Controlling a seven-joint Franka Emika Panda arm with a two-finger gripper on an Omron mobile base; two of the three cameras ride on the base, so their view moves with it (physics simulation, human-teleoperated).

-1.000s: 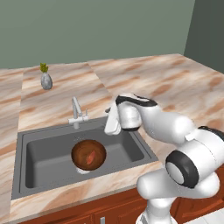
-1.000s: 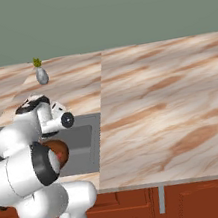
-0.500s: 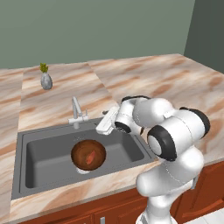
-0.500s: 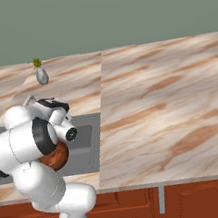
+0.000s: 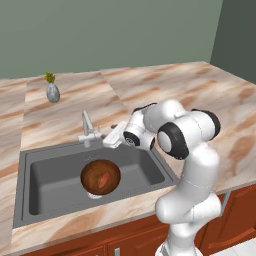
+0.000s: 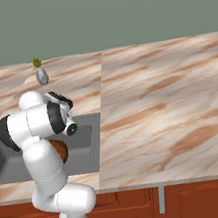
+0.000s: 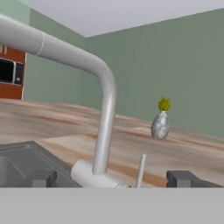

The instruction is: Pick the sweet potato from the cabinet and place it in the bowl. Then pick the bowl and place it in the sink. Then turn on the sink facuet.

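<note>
Right now the claw [image 7: 111,177] hangs in the air above the sink's back edge just beside the sink facuet [image 5: 88,128], its two dark fingertips [image 7: 181,178] spread wide apart — nothing between them. From the hand view, the faucet's thick silver spout [image 7: 106,118] rises straight ahead from a round base and bends overhead toward the upper left, and the slim upright lever [image 7: 141,169] stands just to the right of that base, in the gap between the fingertips but not touched by either.

From the left base view the white arm [image 5: 185,145] reaches over the sink's back right corner, the hand pointing at the faucet. In front of the faucet lies the dark grey sink [image 5: 45,195], and down in the basin the dark brown wooden bowl [image 5: 90,176] rests over the drain — the reddish-orange sweet potato [image 5: 104,179] lies inside the bowl. In the right base view the arm covers most of the bowl, leaving a brown sliver of it.

Well behind the faucet, near the green wall, a small grey speckled vase [image 5: 53,92] with a yellow-green sprig stands upright on the counter. Far left of the faucet in the hand view, a reddish-brown cabinet block holds a dark microwave [image 7: 8,71].
</note>
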